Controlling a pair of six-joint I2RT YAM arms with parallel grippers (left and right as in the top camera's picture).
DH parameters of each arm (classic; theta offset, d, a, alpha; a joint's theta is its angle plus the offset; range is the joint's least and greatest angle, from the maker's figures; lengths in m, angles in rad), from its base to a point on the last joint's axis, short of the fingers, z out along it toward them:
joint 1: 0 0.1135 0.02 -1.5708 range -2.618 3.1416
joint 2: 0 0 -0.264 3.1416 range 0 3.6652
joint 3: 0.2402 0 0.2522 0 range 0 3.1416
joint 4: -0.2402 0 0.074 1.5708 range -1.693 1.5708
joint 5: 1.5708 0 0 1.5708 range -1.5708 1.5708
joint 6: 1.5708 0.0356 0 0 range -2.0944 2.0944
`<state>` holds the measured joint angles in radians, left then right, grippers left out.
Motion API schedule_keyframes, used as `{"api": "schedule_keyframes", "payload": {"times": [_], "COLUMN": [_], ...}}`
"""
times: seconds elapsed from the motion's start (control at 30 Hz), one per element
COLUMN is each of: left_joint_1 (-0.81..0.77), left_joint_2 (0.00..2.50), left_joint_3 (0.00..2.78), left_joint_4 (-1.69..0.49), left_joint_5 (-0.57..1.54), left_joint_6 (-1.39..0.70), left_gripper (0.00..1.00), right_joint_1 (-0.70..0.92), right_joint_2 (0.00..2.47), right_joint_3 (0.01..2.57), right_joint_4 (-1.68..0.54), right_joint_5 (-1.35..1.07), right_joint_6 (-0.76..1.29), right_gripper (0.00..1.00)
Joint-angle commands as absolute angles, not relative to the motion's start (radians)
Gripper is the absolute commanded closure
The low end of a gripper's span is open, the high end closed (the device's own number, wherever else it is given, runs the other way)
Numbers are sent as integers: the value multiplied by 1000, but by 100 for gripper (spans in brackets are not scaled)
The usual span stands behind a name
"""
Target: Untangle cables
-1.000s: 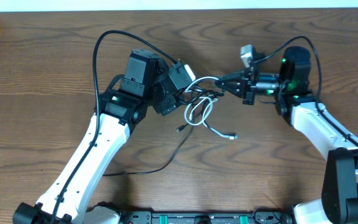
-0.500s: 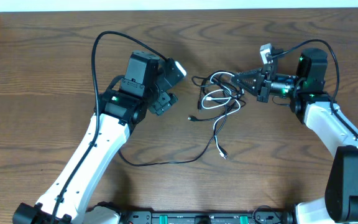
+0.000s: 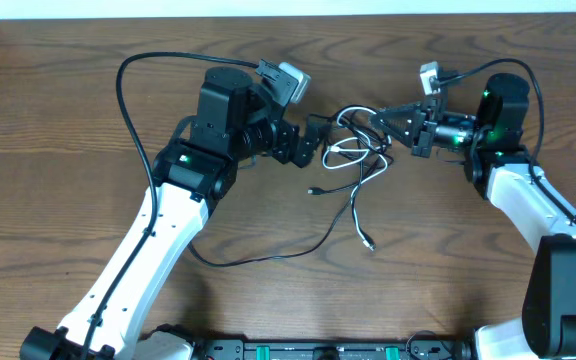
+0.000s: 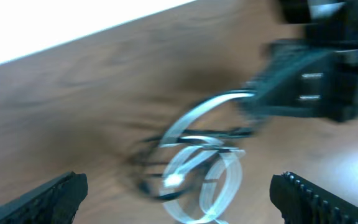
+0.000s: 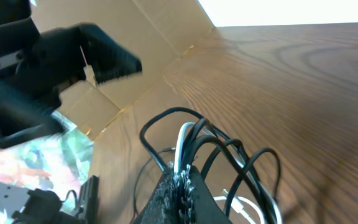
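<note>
No writing, label or number is legible here — none at all.

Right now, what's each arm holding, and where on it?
Right gripper pinches the cables where several black and white loops bunch at the tangle's right edge. Left gripper is open, holding nothing.

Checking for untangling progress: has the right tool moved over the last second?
Yes. The right tool, shut on the cables, has shifted rightward and slightly toward the far edge of the table, dragging them with it across the wood grain.
</note>
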<state>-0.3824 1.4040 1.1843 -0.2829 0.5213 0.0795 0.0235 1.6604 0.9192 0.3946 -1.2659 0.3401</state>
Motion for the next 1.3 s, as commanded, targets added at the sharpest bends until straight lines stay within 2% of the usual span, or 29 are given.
{"api": "schedule_keyframes", "payload": {"times": [0.0,0.1,0.2,0.4,0.57,0.8,1.03,1.27], "left_joint_1": [-383,-383,-382,-329,-256,-187,-187,-210], "left_joint_2": [1385,1385,1385,1375,1333,1290,1291,1293], "left_joint_3": [1195,1195,1195,1195,1195,1195,1195,1195], "left_joint_4": [-306,-304,-269,-185,-155,-273,-321,-319], "left_joint_5": [855,905,857,477,430,323,331,327], "left_joint_6": [-6,-6,-18,-471,-576,-752,-791,-759], "left_gripper": [1,2,1,1,2,1,1,1], "right_joint_1": [64,88,105,110,110,124,158,204], "right_joint_2": [1651,1651,1651,1651,1651,1651,1651,1651], "right_joint_3": [921,921,921,921,921,921,921,921], "right_joint_4": [480,581,672,839,934,1184,1460,1512], "right_joint_5": [-1282,-1282,-1282,-1259,-1193,-1062,-966,-914], "right_joint_6": [480,561,654,871,974,1159,1322,1410], "right_gripper": [99,99,99,99,99,99,99,99]}}
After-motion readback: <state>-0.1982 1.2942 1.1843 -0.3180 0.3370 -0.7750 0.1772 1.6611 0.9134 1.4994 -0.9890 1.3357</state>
